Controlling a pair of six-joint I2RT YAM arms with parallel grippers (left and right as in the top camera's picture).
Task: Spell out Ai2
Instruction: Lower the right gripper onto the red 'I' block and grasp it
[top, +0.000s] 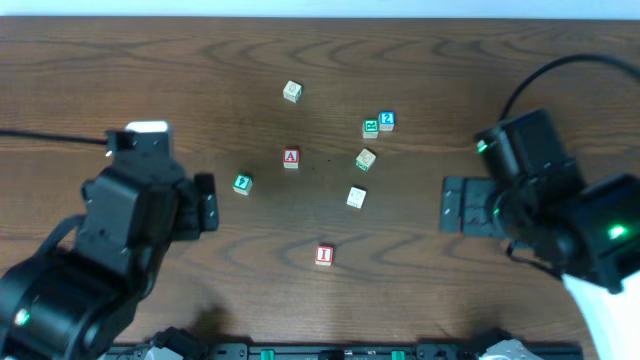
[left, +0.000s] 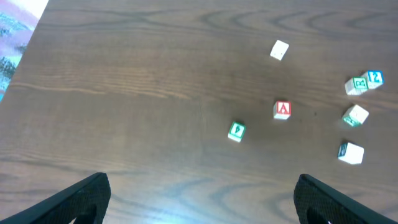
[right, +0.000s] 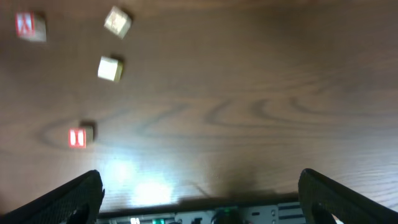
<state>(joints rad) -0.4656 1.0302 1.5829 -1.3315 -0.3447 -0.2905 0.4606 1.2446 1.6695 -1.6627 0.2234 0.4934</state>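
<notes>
Small letter blocks lie scattered on the wooden table. The red A block (top: 291, 157) sits in the middle and shows in the left wrist view (left: 282, 110) and the right wrist view (right: 30, 26). The red I block (top: 324, 254) lies nearer the front (right: 78, 137). The blue 2 block (top: 387, 121) is at the back right (left: 374, 78). My left gripper (left: 200, 198) is open and empty, left of the blocks. My right gripper (right: 199, 196) is open and empty, right of the blocks.
Other blocks: a green one (top: 242, 184) left of the A, a plain one (top: 292, 92) at the back, a green one (top: 371, 128) touching the 2, a tilted one (top: 365, 159), a white one (top: 356, 197).
</notes>
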